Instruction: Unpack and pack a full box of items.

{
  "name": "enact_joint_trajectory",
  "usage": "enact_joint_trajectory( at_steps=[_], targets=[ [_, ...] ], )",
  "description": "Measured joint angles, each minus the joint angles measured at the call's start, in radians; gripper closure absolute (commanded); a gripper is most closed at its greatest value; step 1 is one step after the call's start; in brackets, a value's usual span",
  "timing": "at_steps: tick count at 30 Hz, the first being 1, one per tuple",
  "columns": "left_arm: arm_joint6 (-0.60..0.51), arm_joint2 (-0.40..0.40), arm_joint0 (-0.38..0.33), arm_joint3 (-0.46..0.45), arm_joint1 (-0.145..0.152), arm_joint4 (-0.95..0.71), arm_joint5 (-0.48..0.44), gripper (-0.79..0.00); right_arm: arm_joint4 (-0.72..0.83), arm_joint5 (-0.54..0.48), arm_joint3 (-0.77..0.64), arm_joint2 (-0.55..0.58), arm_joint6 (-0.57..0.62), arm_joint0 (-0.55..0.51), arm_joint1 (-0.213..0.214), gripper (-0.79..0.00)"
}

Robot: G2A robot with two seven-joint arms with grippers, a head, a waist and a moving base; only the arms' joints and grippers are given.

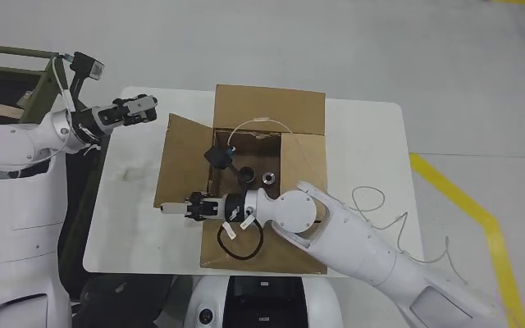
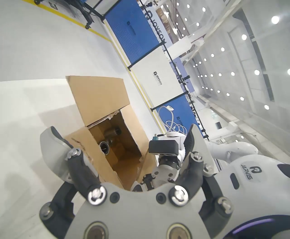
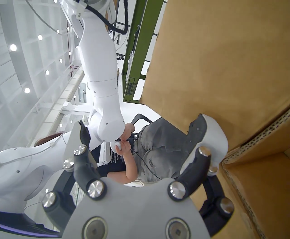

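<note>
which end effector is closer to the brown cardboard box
Right. The right end effector sits at a side flap of the open brown cardboard box; the left end effector is beyond that flap, apart from it.

Bright, even light from ceiling lamps (image 2: 274,20) (small glaring spots); faint shadows on the table (image 1: 361,164)

We see a white table (image 1: 123,221) with rounded corners, and one open cardboard box (image 1: 246,102) standing directly on it, about midway across. The box's near end reaches the table's front edge. Its left flap is spread outward over the tabletop, and its far flap is folded back toward the rear edge. Bare white surface shows on both sides of the box.
</note>
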Motion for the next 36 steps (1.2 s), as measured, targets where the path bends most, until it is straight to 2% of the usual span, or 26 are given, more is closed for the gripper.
enact_joint_trajectory(
  at_steps=[4,11,18,27,36],
  targets=[
    [-0.057,0.027,-0.044,0.038,0.004,-0.041,0.022,-0.785,-0.005,0.006,0.005,0.013,0.023,-0.013,-0.001,-0.785],
    [-0.122,0.147,-0.156,0.139,0.001,-0.062,0.068,-0.785,-0.032,0.011,-0.002,0.028,0.045,-0.039,-0.002,-0.785],
    [-0.056,0.242,-0.221,0.266,-0.007,-0.002,0.104,-0.785,-0.046,0.014,-0.035,0.057,0.068,-0.07,0.003,-0.785],
    [-0.049,0.286,-0.246,0.383,-0.006,0.023,0.075,-0.785,-0.044,0.029,-0.156,0.181,0.088,-0.176,0.043,-0.785],
    [0.017,0.337,-0.228,0.381,-0.008,0.092,0.073,-0.785,0.014,0.048,-0.295,0.398,0.138,-0.34,0.1,-0.785]
  ],
)
